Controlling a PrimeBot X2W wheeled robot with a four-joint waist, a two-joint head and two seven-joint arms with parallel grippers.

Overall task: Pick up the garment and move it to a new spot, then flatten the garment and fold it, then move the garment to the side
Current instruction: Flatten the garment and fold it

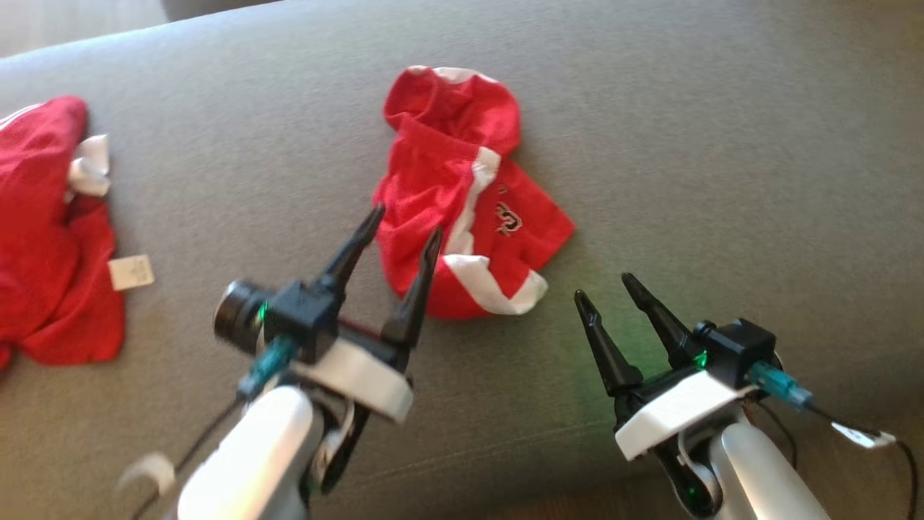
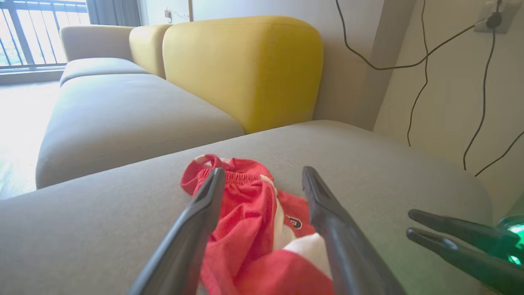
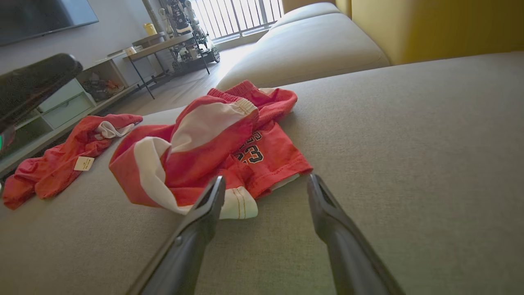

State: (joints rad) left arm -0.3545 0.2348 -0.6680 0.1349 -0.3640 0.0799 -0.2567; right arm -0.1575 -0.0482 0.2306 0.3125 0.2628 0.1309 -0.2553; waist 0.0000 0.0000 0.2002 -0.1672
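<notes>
The garment, red shorts with white stripes and a dark number print, lies crumpled in the middle of the grey sofa cushion. My left gripper is open, with its fingertips over the garment's near left edge and nothing between them. In the left wrist view the garment lies between and beyond the spread fingers of the left gripper. My right gripper is open and sits just right of the garment's near corner, apart from it. In the right wrist view the garment lies ahead and left of the right gripper.
A second red garment with a white tag lies at the cushion's left end. A yellow backrest rises behind the cushion, and cables hang on the wall. Bare cushion stretches to the right of the shorts.
</notes>
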